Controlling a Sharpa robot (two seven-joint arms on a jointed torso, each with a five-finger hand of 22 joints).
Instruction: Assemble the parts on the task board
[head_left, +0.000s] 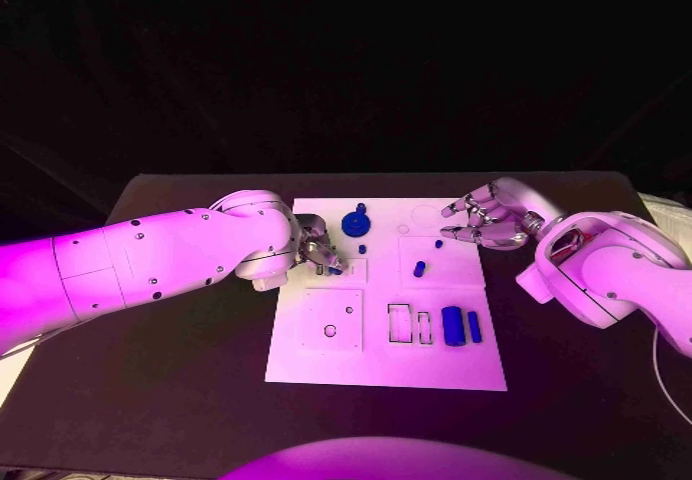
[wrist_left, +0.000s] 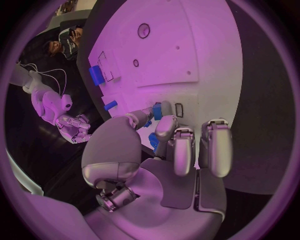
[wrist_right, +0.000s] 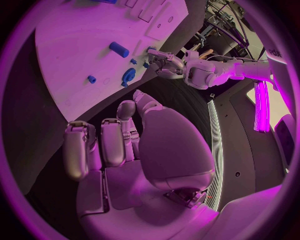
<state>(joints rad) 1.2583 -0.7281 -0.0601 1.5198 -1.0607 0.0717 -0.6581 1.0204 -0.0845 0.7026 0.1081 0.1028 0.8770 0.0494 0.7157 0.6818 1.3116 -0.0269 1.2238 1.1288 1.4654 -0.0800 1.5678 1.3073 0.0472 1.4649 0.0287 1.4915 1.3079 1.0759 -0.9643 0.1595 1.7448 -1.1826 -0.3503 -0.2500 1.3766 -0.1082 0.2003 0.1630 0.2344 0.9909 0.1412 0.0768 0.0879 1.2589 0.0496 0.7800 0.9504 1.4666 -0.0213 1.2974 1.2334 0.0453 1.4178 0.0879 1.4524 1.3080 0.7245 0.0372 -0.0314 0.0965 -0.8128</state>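
Nearest the camera in the head view, the bare front strip of the black tabletop (head_left: 173, 400) ran along the near edge of the white task board (head_left: 433, 370), at about 6 o'clock from the board's centre. On the board itself the work looked only partly done, as a judgement: two long blue parts (head_left: 460, 325) lay flat side by side at about 4 o'clock, next to two outlined slots that seemed unfilled, and a short blue peg (head_left: 420, 268) rested loose near the middle. At 12 o'clock a round blue gear-like part (head_left: 356, 222) sat on the board, whether seated or merely resting I could not tell, with a tiny blue piece (head_left: 362, 248) just below it. The left robot hand (head_left: 319, 254) was at the board's 10 o'clock edge, fingers drawn together; the left wrist view showed a small blue part (wrist_left: 157, 110) pinched at its fingertips (wrist_left: 145, 114), apparently over a recess. The right robot hand (head_left: 489, 224) hung off the 2 o'clock corner, fingers loosely curled and apart, holding nothing. Most parts therefore appeared still to be placed.
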